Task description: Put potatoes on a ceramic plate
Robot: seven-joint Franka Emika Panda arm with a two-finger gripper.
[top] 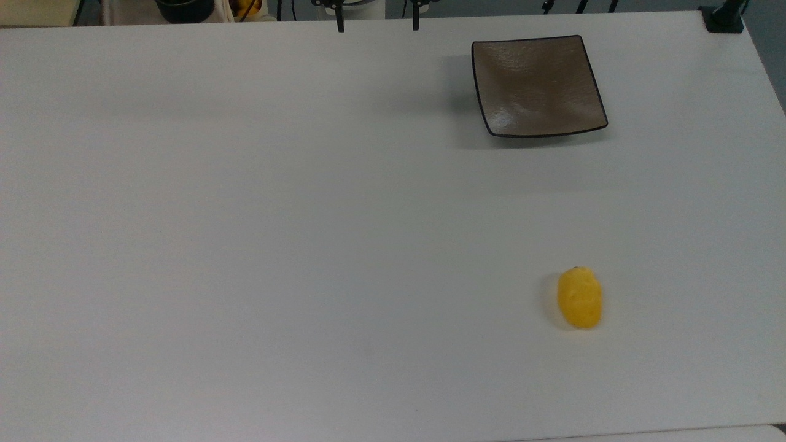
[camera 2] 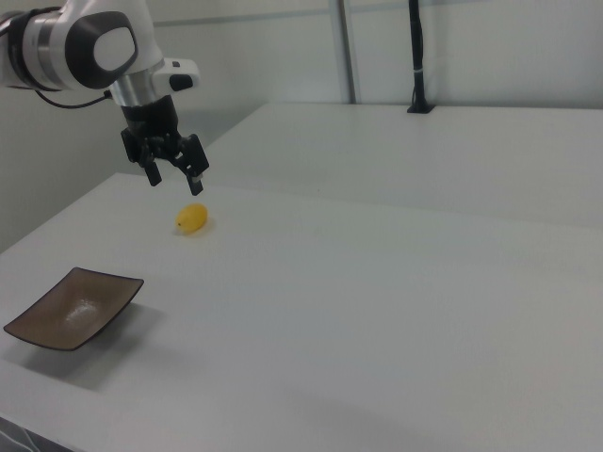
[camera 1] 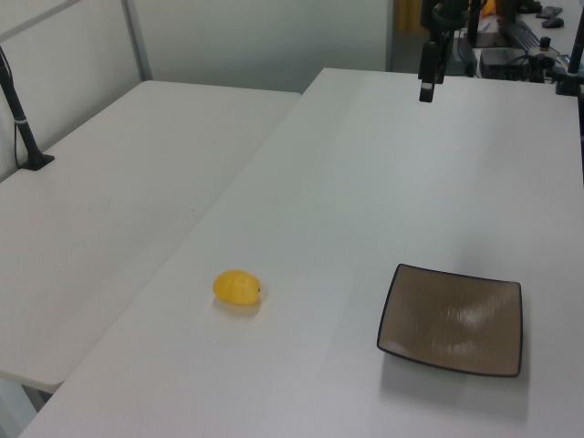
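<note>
A small yellow potato (top: 579,298) lies on the white bench (top: 276,245), alone and not touching anything. In the top view it is in the lower right part of the bench; in the left view (camera 1: 237,287) it is at the left of the plate, and in the right view (camera 2: 191,219) it is behind the plate, farther from the camera. The ceramic plate (top: 537,86) is square, brown-grey and glossy, with a thin black rim and corners that turn up. It stands flat on the bench in the upper right of the top view, well apart from the potato, and nothing is on it. In the left view the plate (camera 1: 453,319) is near the lower right corner, and in the right view (camera 2: 73,308) it is at the lower left. The end effector (camera 2: 175,176) hangs in the air above the bench with its two fingers spread apart and pointing down, and it holds nothing. In the right view it appears just above and a little to the left of the potato, without contact. In the top view the two dark fingers (top: 340,24) show at the upper edge, and in the left view the end effector (camera 1: 427,78) is at the far end of the bench. A second white table (camera 1: 100,219) stands beside the bench, at the left view's left.
</note>
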